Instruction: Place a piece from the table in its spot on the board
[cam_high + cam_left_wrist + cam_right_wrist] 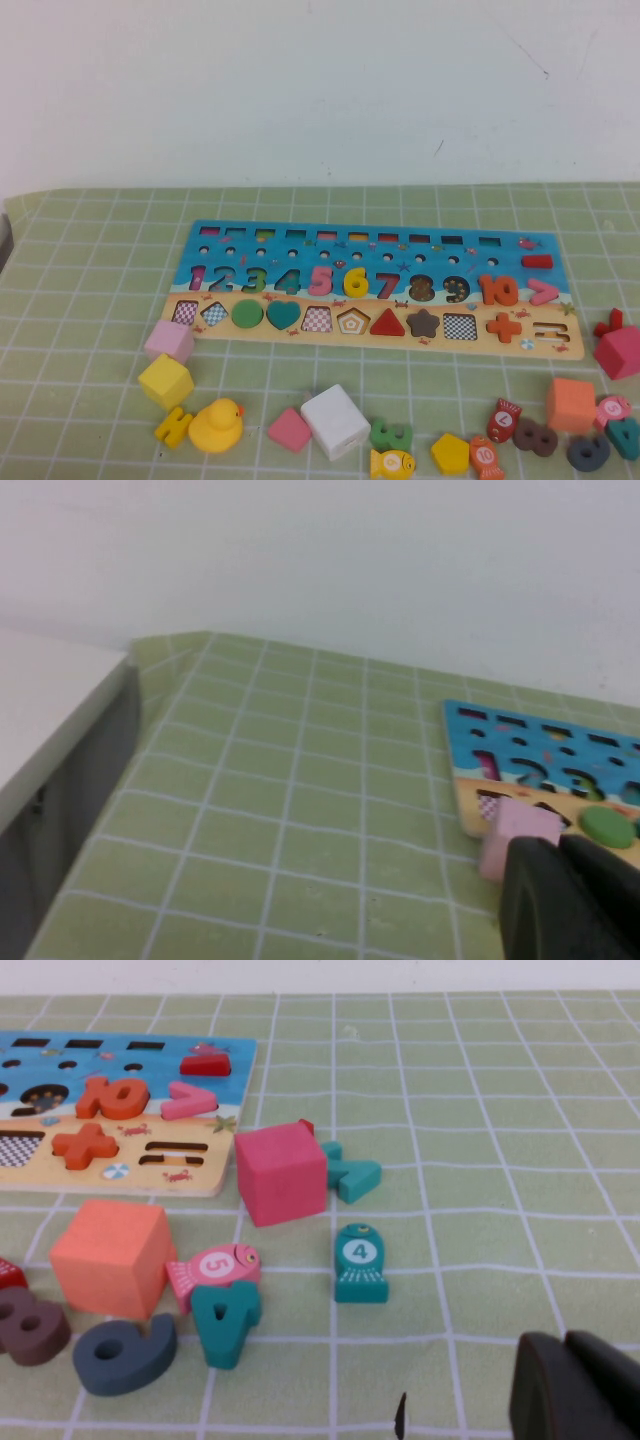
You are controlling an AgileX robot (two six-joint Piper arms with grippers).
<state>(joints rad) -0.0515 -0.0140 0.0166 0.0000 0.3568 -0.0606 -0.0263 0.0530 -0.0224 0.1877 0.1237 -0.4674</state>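
The yellow 6 [355, 282] sits in the board [215, 237] at frame centre. Left gripper [570, 900] and right gripper [580, 1390] show only at their wrist views' lower right corners; both are shut and empty.

A yellow duck [216, 426] is sitting near the counter's front edge, just beside a yellow cube [165, 381] and below a pink cube [169, 341]. A white cube [336, 421] is lying next to a pink tile [289, 429]. Far right, an orange cube [571, 404] is resting near a magenta cube [619, 351].
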